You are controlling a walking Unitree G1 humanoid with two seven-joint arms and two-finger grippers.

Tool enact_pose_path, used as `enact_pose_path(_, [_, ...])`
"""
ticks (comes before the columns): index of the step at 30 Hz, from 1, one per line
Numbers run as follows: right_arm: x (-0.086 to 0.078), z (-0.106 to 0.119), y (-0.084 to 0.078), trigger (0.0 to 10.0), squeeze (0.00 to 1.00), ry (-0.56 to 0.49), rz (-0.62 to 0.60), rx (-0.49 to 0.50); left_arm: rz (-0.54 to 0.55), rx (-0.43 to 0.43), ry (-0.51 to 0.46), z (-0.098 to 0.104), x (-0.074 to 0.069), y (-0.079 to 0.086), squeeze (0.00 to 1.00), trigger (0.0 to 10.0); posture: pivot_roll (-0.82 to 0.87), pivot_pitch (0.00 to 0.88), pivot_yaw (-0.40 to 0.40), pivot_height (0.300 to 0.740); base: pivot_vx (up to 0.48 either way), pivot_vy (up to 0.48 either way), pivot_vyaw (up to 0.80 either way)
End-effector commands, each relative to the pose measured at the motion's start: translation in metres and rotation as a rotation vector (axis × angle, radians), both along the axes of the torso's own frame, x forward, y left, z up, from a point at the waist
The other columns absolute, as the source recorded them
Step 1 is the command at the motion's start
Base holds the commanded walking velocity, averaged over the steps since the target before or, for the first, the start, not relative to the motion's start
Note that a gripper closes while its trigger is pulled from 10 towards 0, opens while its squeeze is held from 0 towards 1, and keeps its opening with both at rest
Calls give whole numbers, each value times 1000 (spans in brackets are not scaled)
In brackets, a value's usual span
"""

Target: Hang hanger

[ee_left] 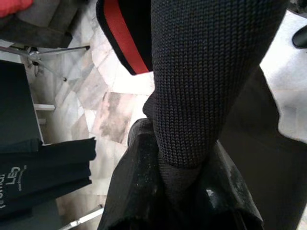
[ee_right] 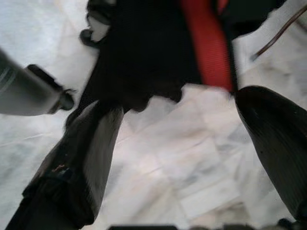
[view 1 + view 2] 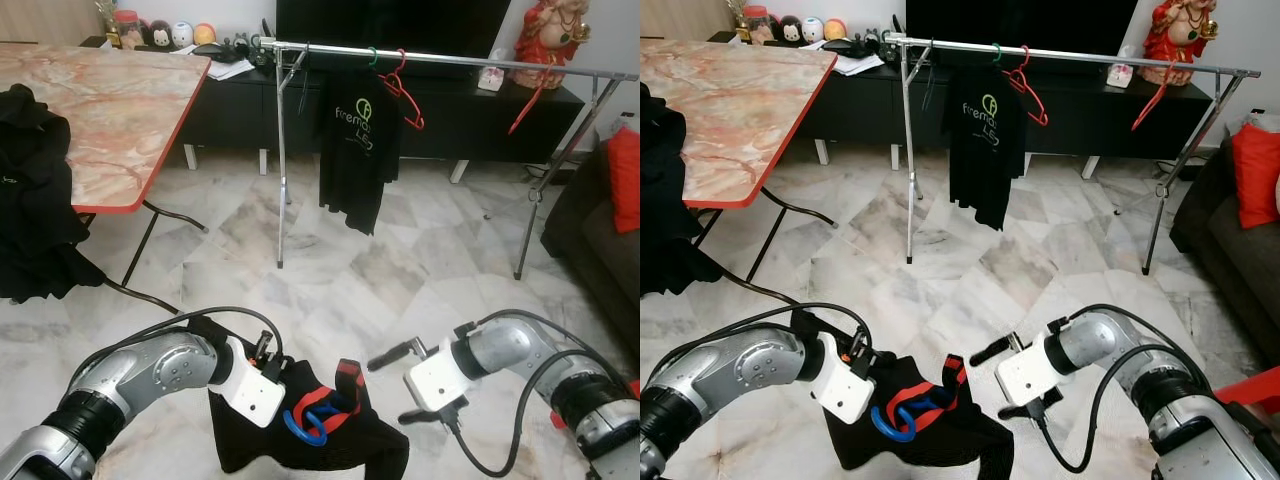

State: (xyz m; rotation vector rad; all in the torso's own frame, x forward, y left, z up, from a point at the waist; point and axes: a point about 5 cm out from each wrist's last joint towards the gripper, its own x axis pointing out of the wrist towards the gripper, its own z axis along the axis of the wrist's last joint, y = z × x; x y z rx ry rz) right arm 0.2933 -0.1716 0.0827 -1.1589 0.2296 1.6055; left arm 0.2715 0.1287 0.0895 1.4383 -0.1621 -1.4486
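Left tool point(image 3: 272, 372) grips black shirt point(image 3: 330, 440), fingers hidden; right tool point(image 3: 392, 385) gapes

a home living room with a drying rack

the floor point(image 3: 330, 270) is polished marble tile, as in a house. at far centre a metal clothes rack point(image 3: 450, 62) stands with a black t-shirt point(image 3: 357, 150) and a red hanger point(image 3: 403, 92) on it. behind it runs a low black tv cabinet point(image 3: 240, 105) with small ornaments point(image 3: 170, 33) on top and a red figurine point(image 3: 548, 28) at far right. a folding counter point(image 3: 100, 110) with a marble-pattern top stands at left. a dark sofa point(image 3: 590, 240) with a red cushion point(image 3: 625, 175) sits at right.
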Motion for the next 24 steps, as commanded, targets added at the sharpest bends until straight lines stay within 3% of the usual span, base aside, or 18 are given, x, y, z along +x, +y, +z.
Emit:
enact_pose_path(1, [6,5,2,10000,0,-45,-5,6,-42,-8,-25,5,0,-7,0,10000,3,0,-118,740,0,0,0])
enact_pose_path(5, [10,5,4,10000,0,-64,-29,11,-45,-28,-23,5,0,-11,0,10000,-4,0,-122,740,0,0,0])
enact_pose_path(11, [3,-7,5,10000,0,6,-15,-30,-70,-74,-45,9,-1,-22,0,10000,1,0,-128,740,0,0,0])
enact_pose_path(24, [4,-15,-1,10000,0,-19,-9,-112,-123,-125,-48,11,-10,-37,0,10000,4,0,-132,740,0,0,0])
